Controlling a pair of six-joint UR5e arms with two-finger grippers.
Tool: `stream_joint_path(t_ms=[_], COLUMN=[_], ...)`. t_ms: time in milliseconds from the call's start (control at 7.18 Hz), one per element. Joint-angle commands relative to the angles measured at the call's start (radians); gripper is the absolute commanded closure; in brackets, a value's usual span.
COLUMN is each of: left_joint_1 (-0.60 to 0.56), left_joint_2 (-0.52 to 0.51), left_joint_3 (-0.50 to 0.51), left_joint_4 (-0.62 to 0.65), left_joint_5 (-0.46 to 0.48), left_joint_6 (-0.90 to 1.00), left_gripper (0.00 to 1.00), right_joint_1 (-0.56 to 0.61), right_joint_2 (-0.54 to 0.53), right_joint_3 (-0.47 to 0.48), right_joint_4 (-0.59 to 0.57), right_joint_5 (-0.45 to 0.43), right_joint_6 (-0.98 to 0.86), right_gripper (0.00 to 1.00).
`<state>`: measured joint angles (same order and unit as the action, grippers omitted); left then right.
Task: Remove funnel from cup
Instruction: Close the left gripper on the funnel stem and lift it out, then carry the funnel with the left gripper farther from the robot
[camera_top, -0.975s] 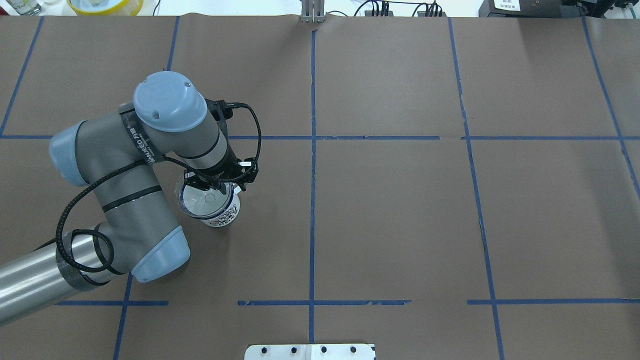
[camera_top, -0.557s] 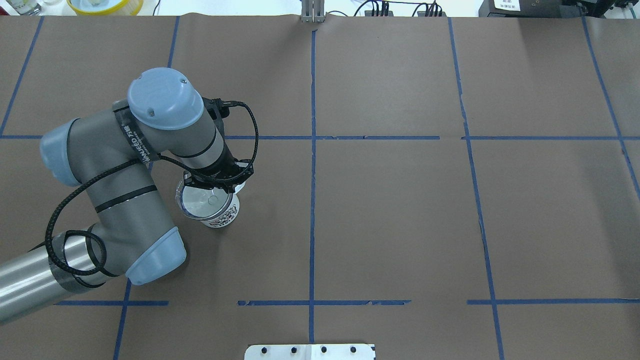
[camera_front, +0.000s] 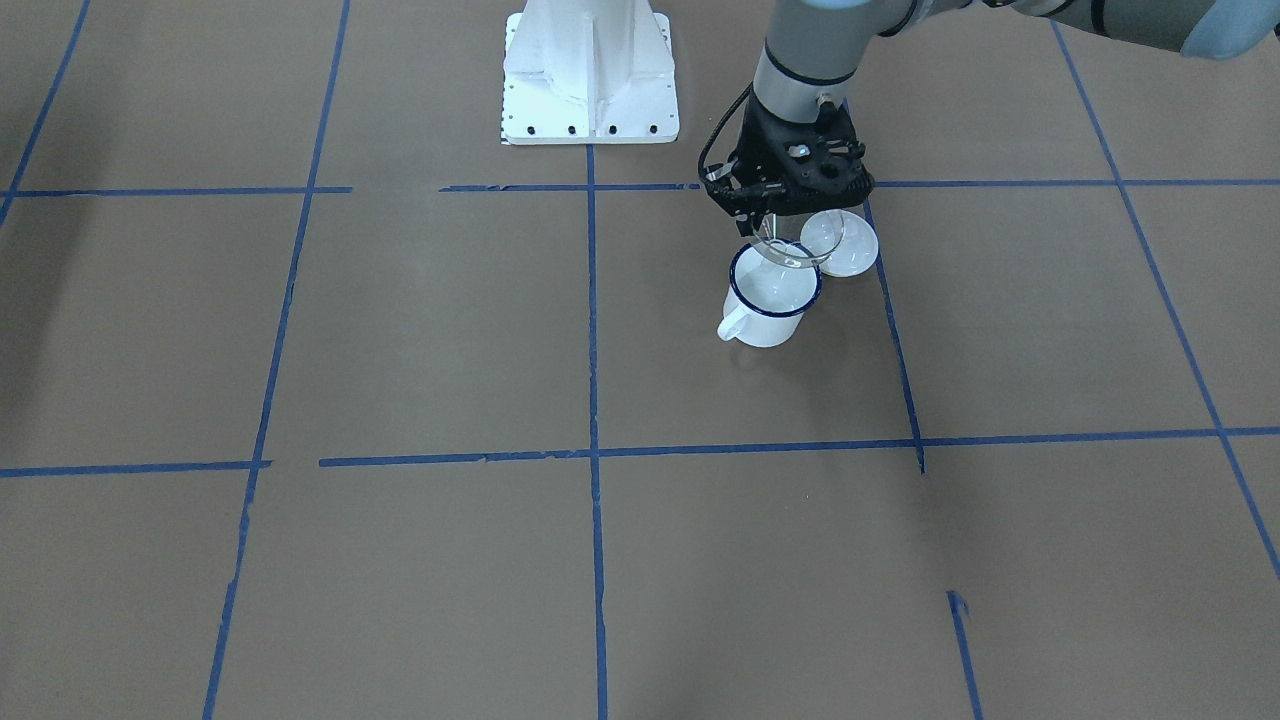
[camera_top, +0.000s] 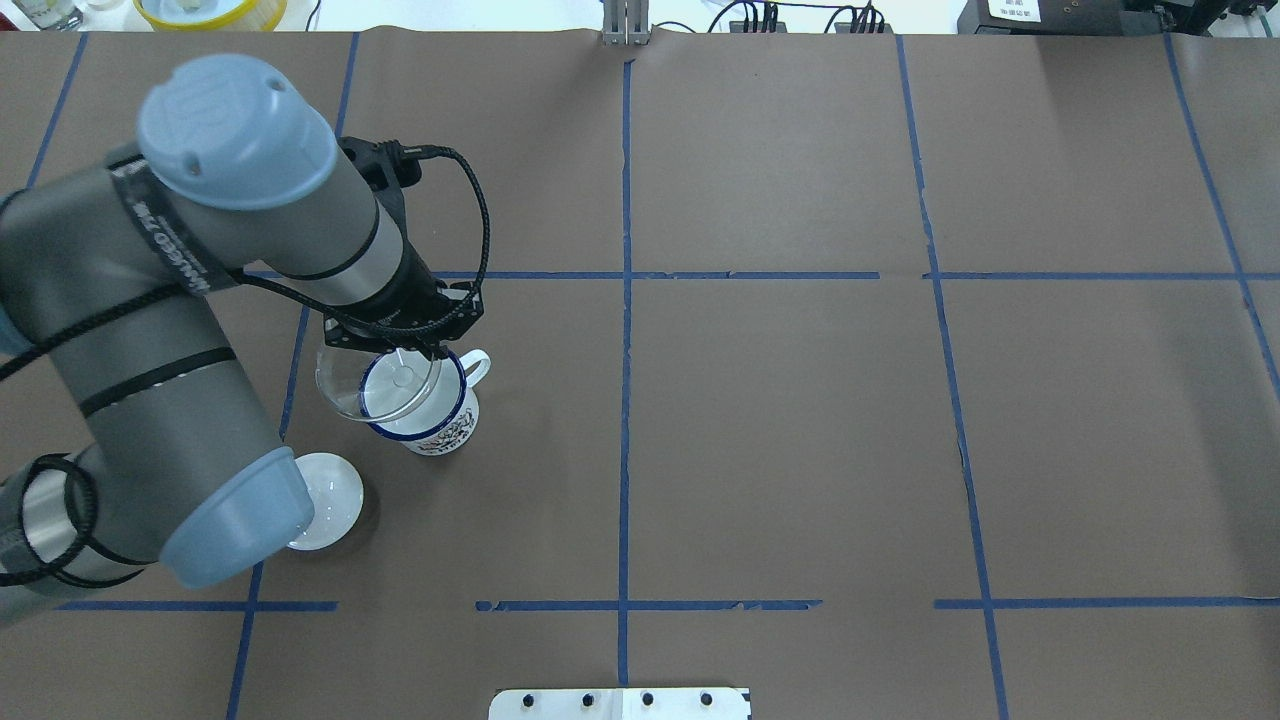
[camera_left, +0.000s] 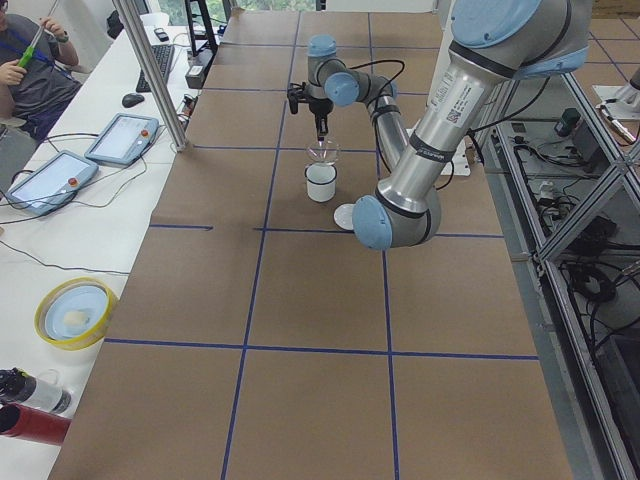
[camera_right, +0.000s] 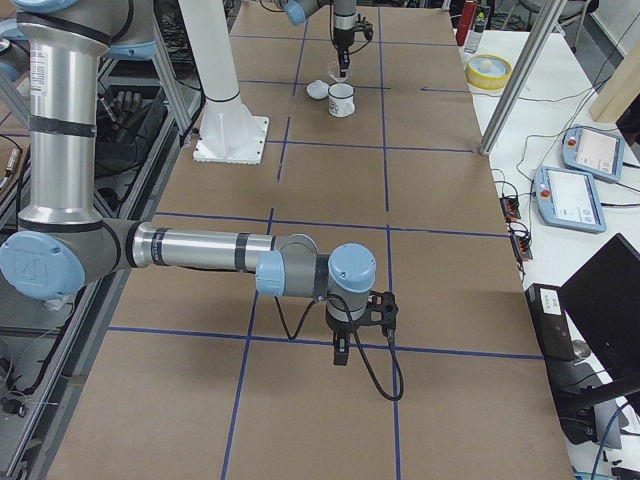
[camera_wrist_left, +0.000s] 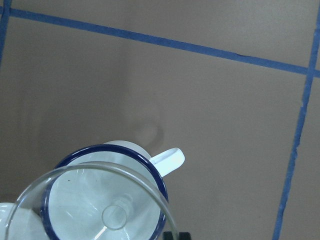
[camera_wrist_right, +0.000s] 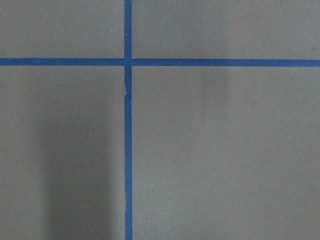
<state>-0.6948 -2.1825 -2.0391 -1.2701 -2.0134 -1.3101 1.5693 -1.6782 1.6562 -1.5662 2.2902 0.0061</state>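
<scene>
The cup (camera_top: 432, 412) is a white enamel mug with a dark blue rim, standing upright left of the table's middle. It also shows in the front view (camera_front: 768, 300) and the left wrist view (camera_wrist_left: 150, 157). My left gripper (camera_top: 408, 347) is shut on the rim of the clear funnel (camera_top: 345, 395). It holds the funnel (camera_front: 790, 257) tilted, just above the mug's mouth (camera_left: 322, 153). In the left wrist view the funnel (camera_wrist_left: 116, 218) has its spout over the mug's opening. My right gripper (camera_right: 341, 352) hangs low over bare table near the right end, and it is open.
A round white lid (camera_top: 330, 512) lies on the table beside the mug, partly under my left arm's elbow; it also shows in the front view (camera_front: 848, 248). Blue tape lines cross the brown table cover. A yellow-rimmed bowl (camera_left: 73, 312) sits beyond the table's far edge, near the left end.
My left arm has risen almost straight up, lifting the funnel out of the mug. The white lid now shows beside the elbow.
</scene>
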Motion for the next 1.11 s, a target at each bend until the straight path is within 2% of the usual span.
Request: stream_joint_path(t_ms=[0, 139, 278, 557, 696, 975], left_joint_1=[-0.081, -0.11, -0.147, -0.166, -0.166, -0.161], left_joint_2=[-0.031, -0.017, 0.002, 0.006, 0.007, 0.007], left_joint_3=[-0.039, -0.011, 0.075, 0.312, 0.432, 0.735], left_joint_4=[-0.038, -0.192, -0.353, -0.702, -0.827, -1.196], left_joint_5=[0.109, 0.174, 0.224, 0.394, 0.456, 0.609], left_joint_6=[-0.164, -0.298, -0.428, -0.619, -0.68, -0.719], left_gripper=[1.0, 1.0, 1.0, 1.0, 1.0, 1.0], right_joint_1=[0.0, 0.0, 0.0, 0.0, 0.0, 0.0], right_joint_2=[0.0, 0.0, 0.0, 0.0, 0.0, 0.0], right_joint_3=[0.0, 0.0, 0.0, 0.0, 0.0, 0.0], right_joint_4=[0.0, 0.0, 0.0, 0.0, 0.0, 0.0], right_joint_5=[0.0, 0.0, 0.0, 0.0, 0.0, 0.0], right_joint_6=[0.0, 0.0, 0.0, 0.0, 0.0, 0.0], right_gripper=[0.0, 0.0, 0.0, 0.0, 0.0, 0.0])
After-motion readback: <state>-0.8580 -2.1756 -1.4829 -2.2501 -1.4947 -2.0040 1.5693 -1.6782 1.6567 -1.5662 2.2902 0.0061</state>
